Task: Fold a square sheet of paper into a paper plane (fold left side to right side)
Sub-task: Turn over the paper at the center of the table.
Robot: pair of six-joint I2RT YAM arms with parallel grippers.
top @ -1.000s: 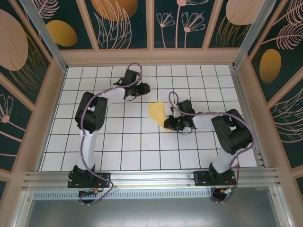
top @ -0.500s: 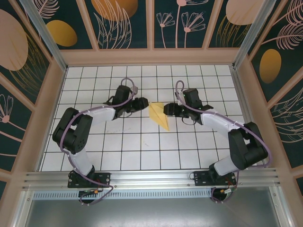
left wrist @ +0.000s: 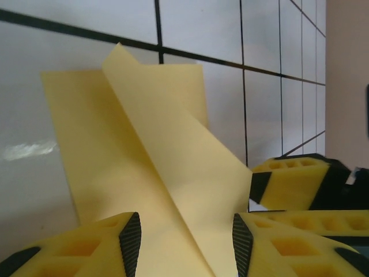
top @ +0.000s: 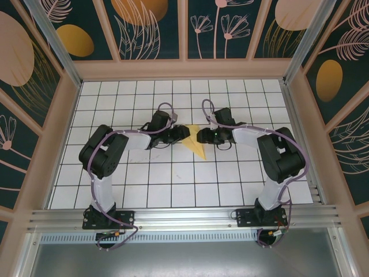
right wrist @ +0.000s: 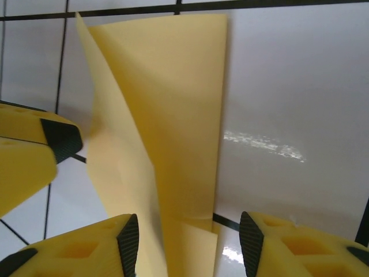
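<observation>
The yellow paper (top: 199,148) lies mid-table as a partly folded pointed shape, its tip toward the near side. In the left wrist view the paper (left wrist: 150,150) has one flap standing up along a diagonal crease. The right wrist view shows the paper (right wrist: 173,115) with layered folds. My left gripper (top: 185,134) is open at the paper's left edge, and its jaws (left wrist: 185,245) straddle the raised flap without pinching it. My right gripper (top: 200,137) is open at the paper's right edge, and its jaws (right wrist: 190,245) stand wide around the folded part.
The white gridded table (top: 173,179) is walled by a pink frame (top: 184,69) at the back and sides. The right gripper's yellow fingers (left wrist: 294,182) show in the left wrist view, the left gripper's fingers (right wrist: 34,144) in the right wrist view.
Both grippers have closed in on the paper from either side and now nearly meet over it. The left one came down from the back of the table, and the paper has shifted slightly.
</observation>
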